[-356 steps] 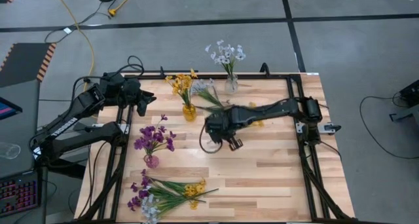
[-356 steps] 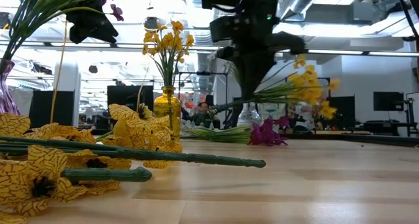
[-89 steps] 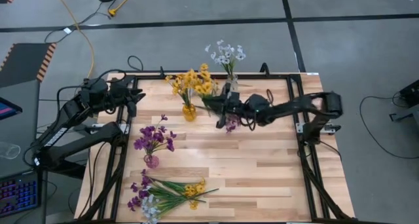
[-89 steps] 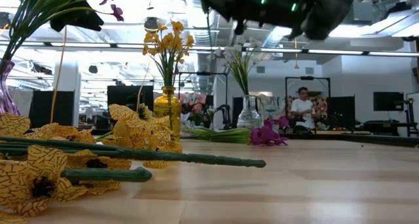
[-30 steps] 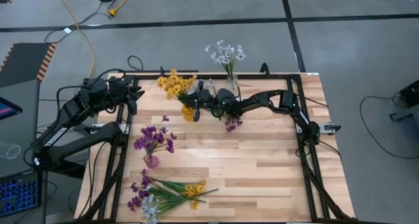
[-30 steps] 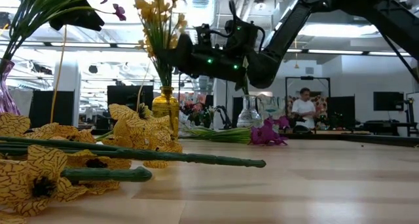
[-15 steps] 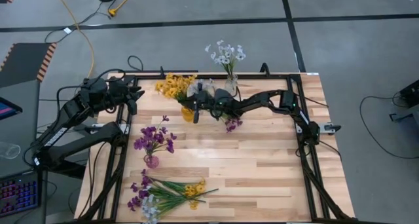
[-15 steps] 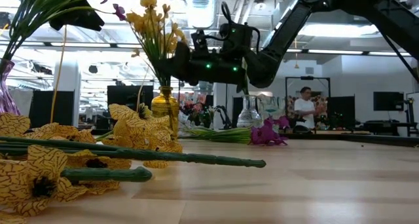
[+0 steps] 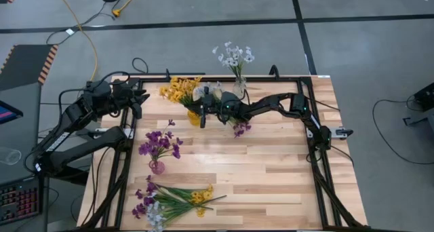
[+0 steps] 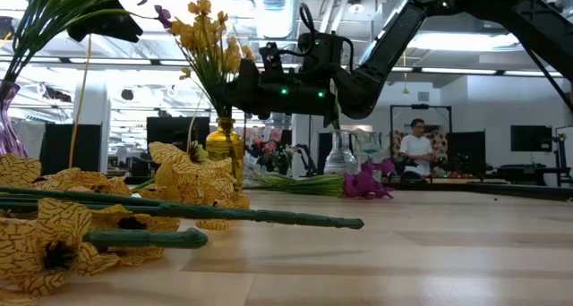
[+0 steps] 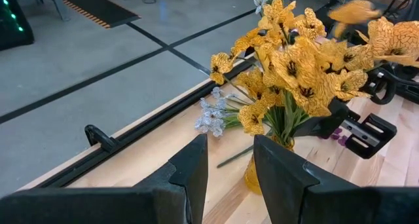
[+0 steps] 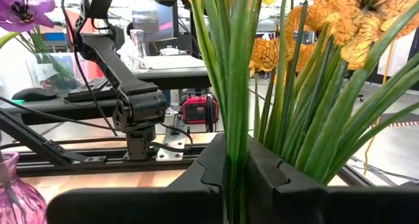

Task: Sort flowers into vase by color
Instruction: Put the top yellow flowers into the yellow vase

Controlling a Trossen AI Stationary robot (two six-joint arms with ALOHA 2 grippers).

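Observation:
A bunch of yellow flowers stands with its stems in the amber vase at the far middle of the table. My right gripper reaches in level from the right and is shut on the stems just above the vase mouth. White flowers stand in a clear vase. Purple flowers stand in a purple vase. My left gripper hovers open at the far left corner, holding nothing. My right gripper pinches the yellow bunch's green stems between its two fingers, a little above the vase mouth. The fingers come level from the table's right and lie across the stems. The bunch leans toward the table's left, its lower stem ends inside the amber vase.
A mixed pile of purple, yellow and pale flowers lies at the near left. One purple sprig and a pale sprig lie near the right arm. A black frame rims the table. A person sits beyond it.
My right gripper has tipped its fingers upward, moving to the amber vase. The yellow bunch has leaned over from near upright toward the table's left; its blossoms have risen a little while the stem ends stayed in the vase.

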